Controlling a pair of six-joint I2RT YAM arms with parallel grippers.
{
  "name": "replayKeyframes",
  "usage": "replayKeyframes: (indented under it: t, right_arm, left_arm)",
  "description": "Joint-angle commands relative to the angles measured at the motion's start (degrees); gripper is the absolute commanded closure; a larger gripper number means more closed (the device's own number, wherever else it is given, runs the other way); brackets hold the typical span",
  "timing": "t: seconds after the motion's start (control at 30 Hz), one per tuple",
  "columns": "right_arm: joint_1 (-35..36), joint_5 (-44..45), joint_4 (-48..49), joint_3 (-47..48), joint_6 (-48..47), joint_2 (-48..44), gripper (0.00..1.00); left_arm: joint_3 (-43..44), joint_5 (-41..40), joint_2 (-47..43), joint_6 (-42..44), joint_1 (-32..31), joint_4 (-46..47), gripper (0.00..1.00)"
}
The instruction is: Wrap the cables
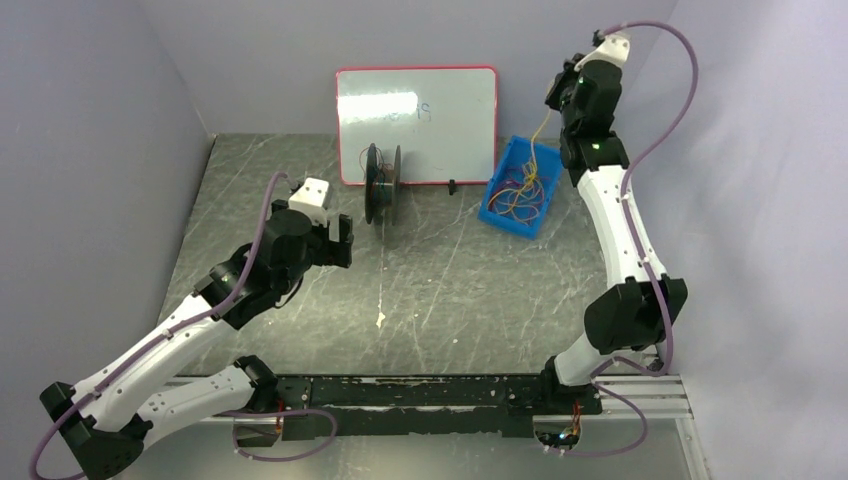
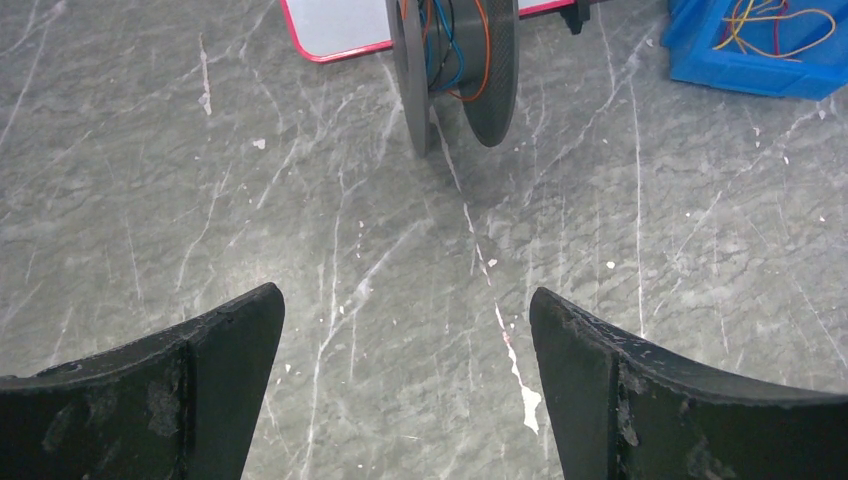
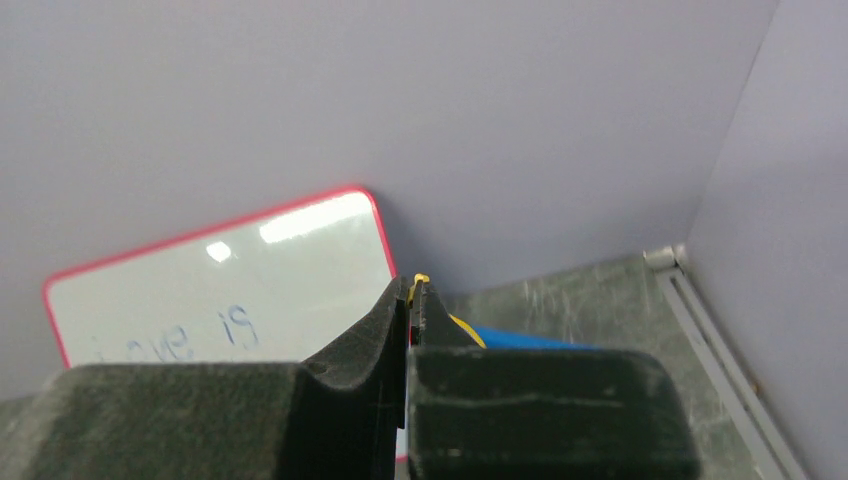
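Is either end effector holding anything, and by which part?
The right end effector is shut on a thin yellow cable, a short bit poking past its tips; the rest hangs into the blue plastic bin. The left end effector is open, empty.

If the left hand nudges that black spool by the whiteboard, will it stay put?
Probably not. The black two-disc spool stands on its thin rims, so a push across its axle would likely roll it. A push along the axle may tip it, as the discs sit close together. With only a few turns of orange and blue wire, it looks light.
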Motion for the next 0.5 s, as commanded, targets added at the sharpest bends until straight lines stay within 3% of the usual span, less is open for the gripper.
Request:
replayKeyframes:
  t: [0.0, 0.27, 0.47]
  right_arm:
    - [0.22, 0.50, 0.15, 5.62, 0.23, -1.44, 1.00]
    - [0.22, -0.63, -1.36, 13.16, -0.14, -1.22, 1.00]
    - [0.22, -1.55, -2.83, 19.55, -0.04, -1.04, 1.00]
  left_arm:
    - [0.22, 1.42, 0.34, 0.73, -0.16, 0.86, 0.03]
    - [1.03, 5.52, 2.62, 1.30, -0.07, 2.53, 0.02]
    - [5.09, 14.91, 6.89, 1.49, -0.11, 3.97, 0.02]
